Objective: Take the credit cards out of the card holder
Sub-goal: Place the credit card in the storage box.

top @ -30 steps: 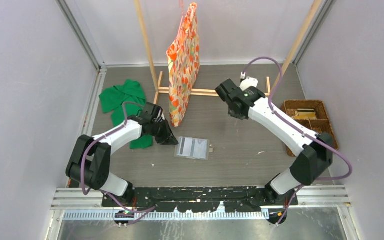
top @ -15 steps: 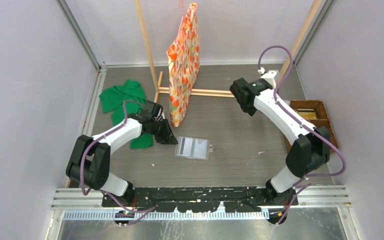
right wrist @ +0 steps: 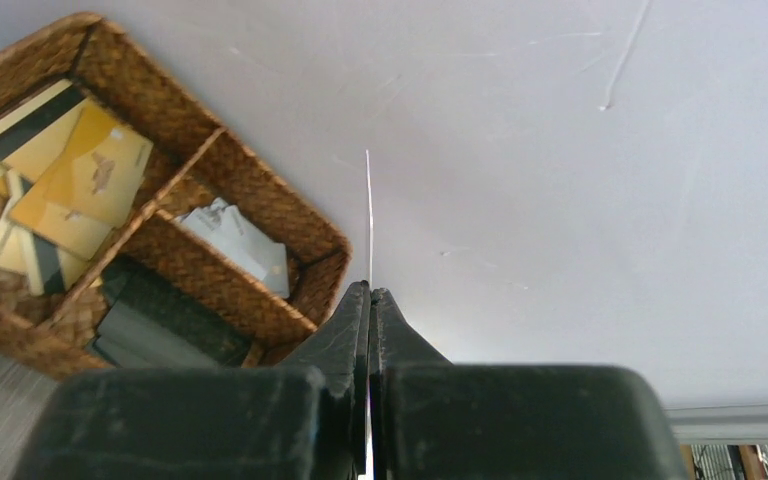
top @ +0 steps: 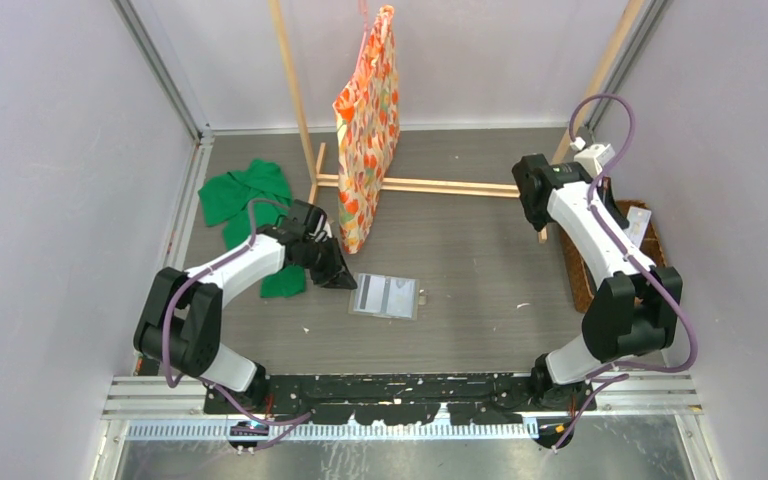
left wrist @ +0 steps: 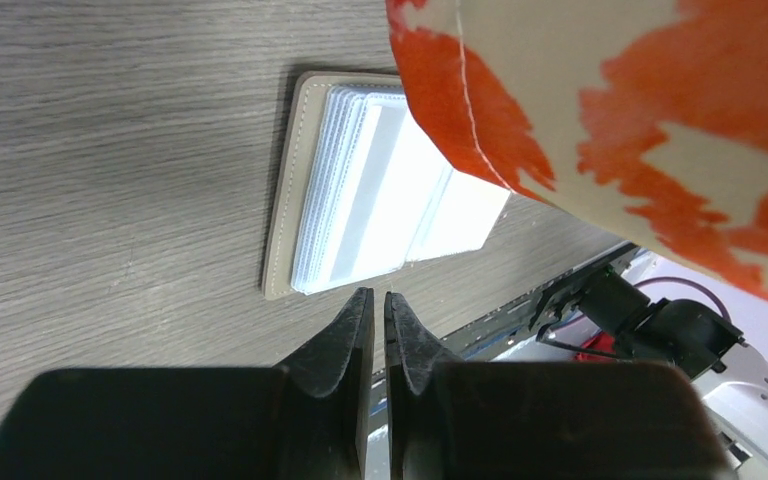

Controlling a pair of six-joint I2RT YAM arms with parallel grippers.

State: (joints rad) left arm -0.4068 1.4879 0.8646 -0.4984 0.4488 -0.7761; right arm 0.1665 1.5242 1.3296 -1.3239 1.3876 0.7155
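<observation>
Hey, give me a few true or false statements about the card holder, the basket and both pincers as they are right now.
The card holder lies flat on the table. True.
The left pincer grips the card holder. False: it is shut on nothing, at the holder's edge.
The right pincer pinches a thin card. True.
The wicker basket is empty. False: cards lie in its compartments.
</observation>
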